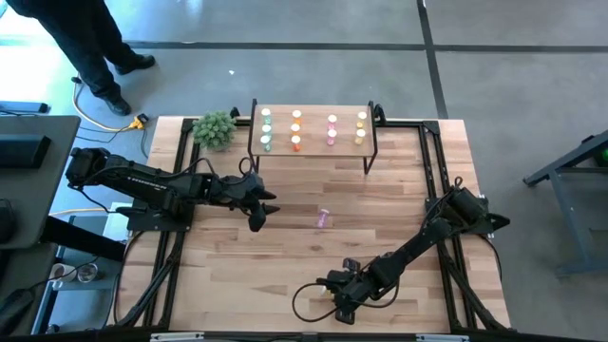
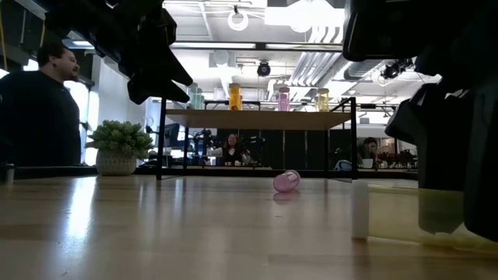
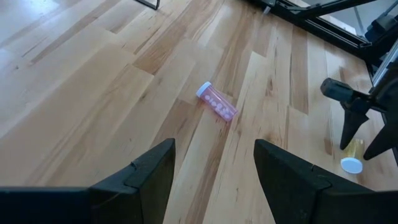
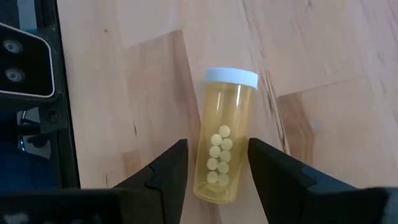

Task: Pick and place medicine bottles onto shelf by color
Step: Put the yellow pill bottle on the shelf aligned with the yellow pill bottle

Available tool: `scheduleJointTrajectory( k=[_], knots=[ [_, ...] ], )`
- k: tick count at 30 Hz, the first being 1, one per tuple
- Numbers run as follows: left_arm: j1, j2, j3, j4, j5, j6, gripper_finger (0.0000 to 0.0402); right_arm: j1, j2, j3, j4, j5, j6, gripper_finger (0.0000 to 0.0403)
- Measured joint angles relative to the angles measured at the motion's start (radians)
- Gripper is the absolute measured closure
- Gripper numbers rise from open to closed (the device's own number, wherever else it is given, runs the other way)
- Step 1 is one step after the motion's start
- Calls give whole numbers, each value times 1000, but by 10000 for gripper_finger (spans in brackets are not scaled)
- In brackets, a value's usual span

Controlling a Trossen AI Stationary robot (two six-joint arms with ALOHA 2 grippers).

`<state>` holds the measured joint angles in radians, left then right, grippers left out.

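On the wooden counter (image 1: 285,256), the shelf (image 1: 313,112) is seen at twelve o'clock in the high view, with bottles set on it in four columns by colour: green (image 1: 267,129), orange (image 1: 295,130), pink (image 1: 332,131) and yellow (image 1: 361,129).

A pink bottle (image 1: 323,218) is found lying on its side near the middle of the counter, at about six o'clock from the shelf and well apart from it. In the left wrist view its white cap is turned away from the yellow bottle. The left gripper (image 1: 259,215) is held above the counter at nine o'clock from this pink bottle, near it but not touching. Its fingers (image 3: 146,177) are parted, and nothing is held between them.

A yellow bottle (image 4: 222,137) lies on its side near the counter's six o'clock edge, with small round pills visible through its wall. The right gripper (image 1: 344,306) is lowered over it there. Its fingers (image 4: 168,171) are spread to either side of the bottle's base. Whether the bottle is touched by them cannot be told.

A potted green plant (image 1: 215,129) stands at nine o'clock from the shelf. A person (image 2: 35,109) is seen in the low view beyond the counter.
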<state>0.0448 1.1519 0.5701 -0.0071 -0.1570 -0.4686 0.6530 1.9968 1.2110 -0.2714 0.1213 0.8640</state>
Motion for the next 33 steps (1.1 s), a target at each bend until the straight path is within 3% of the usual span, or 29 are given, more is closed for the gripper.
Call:
scheduleJointTrajectory(
  k=[15,19,25,33],
  knots=[
    [22,0,0,3,-3,0,194,0,16,0,-38,19,56,297],
    [35,0,0,3,43,0,194,0,16,0,-38,19,57,318],
    [54,0,0,3,125,0,194,0,16,-1,-37,30,64,324],
    [54,0,0,12,127,81,194,0,-13,-6,-6,48,55,326]
  ],
)
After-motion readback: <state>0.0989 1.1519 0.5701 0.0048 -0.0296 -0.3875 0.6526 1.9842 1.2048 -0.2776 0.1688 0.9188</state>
